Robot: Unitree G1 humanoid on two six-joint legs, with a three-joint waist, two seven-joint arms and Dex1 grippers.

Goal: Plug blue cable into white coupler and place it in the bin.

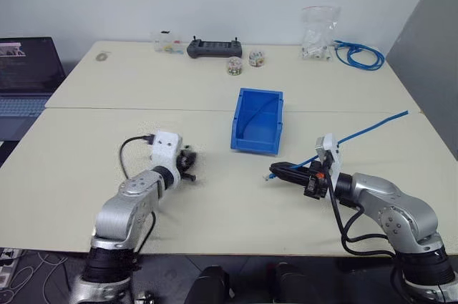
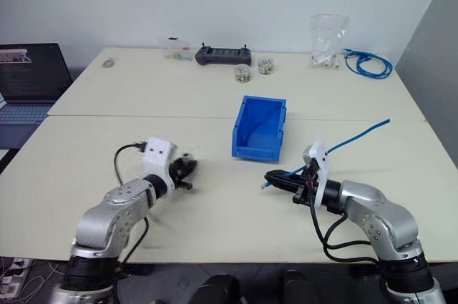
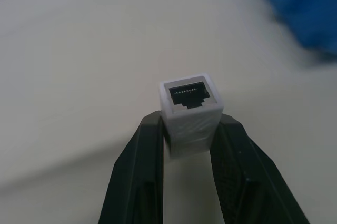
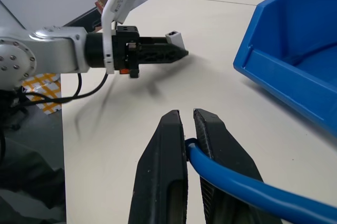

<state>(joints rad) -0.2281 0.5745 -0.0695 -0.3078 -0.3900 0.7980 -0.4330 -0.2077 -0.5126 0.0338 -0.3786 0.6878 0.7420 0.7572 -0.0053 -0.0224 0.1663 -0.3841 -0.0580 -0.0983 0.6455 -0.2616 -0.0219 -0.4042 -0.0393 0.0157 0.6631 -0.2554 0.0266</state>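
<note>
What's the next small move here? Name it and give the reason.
Probably bring the two grippers together to line the plug up with the socket. The left gripper is shut on the white coupler, socket facing out; the right gripper is shut on the blue cable. They are apart on the table, and the bin holds neither.

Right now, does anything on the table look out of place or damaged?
Nothing stands out. The left gripper holds the white coupler squarely, the right gripper clamps the blue cable, and the bin stands upright and undamaged.
</note>
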